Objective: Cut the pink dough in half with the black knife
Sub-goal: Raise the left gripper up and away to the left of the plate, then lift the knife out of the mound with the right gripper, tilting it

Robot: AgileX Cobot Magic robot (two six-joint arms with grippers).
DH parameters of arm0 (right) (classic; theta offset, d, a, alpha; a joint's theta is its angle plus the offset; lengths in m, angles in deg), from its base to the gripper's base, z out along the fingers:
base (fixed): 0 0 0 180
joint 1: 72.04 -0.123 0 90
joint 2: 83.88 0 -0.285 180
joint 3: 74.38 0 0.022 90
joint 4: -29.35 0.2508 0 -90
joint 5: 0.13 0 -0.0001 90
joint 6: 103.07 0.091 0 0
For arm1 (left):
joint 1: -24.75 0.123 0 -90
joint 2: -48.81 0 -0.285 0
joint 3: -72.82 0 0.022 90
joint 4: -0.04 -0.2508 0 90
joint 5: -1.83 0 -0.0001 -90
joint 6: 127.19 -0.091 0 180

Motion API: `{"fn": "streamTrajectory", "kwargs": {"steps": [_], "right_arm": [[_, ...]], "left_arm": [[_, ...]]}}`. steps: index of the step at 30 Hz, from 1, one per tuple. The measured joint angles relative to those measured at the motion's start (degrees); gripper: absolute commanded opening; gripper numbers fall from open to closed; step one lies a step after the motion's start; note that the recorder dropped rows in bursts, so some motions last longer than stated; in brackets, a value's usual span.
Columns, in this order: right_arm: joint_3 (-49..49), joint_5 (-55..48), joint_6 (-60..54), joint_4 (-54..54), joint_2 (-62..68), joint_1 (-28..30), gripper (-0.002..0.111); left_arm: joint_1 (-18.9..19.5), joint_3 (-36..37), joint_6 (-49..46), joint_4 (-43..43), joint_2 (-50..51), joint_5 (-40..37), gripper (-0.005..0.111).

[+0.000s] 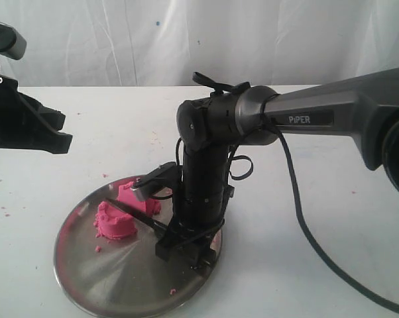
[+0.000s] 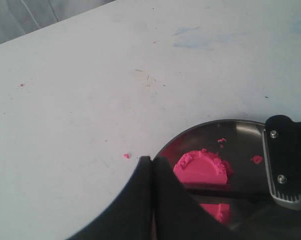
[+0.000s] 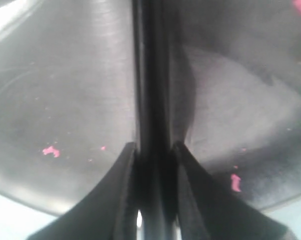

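My right gripper (image 1: 186, 244) points straight down over the steel plate (image 1: 113, 281), with its jaws clenched on the handle of the black knife (image 1: 130, 212). In the right wrist view the knife runs as a straight dark bar out from between the fingertips and across the bare metal of the plate.

From the exterior view, the knife's long axis lies nearly flat. It slants from the gripper up and to the left, and the tip points away from the gripper toward the far-left part of the plate.

The pink dough (image 1: 115, 222) lies just beyond the gripper along the blade, in two chunks. One chunk is on the near side of the blade and the other on the far side, partly hidden behind the wrist camera. In the left wrist view the blade shows as a dark line between the two pink pieces.

Small pink crumbs (image 3: 50, 150) dot the plate on either side of the knife near the fingertips.

My left gripper (image 2: 151, 161) hangs up and to the left, well apart from the right gripper and the knife. Its fingers are pressed together on nothing.
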Motion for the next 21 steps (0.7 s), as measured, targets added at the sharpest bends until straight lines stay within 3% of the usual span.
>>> {"fn": "streamTrajectory", "kwargs": {"steps": [21], "right_arm": [[0.0,3.0,9.7,-5.1,-0.2,-0.1,0.000]], "left_arm": [[0.0,0.0,0.1,0.0,0.0,0.0,0.000]]}}
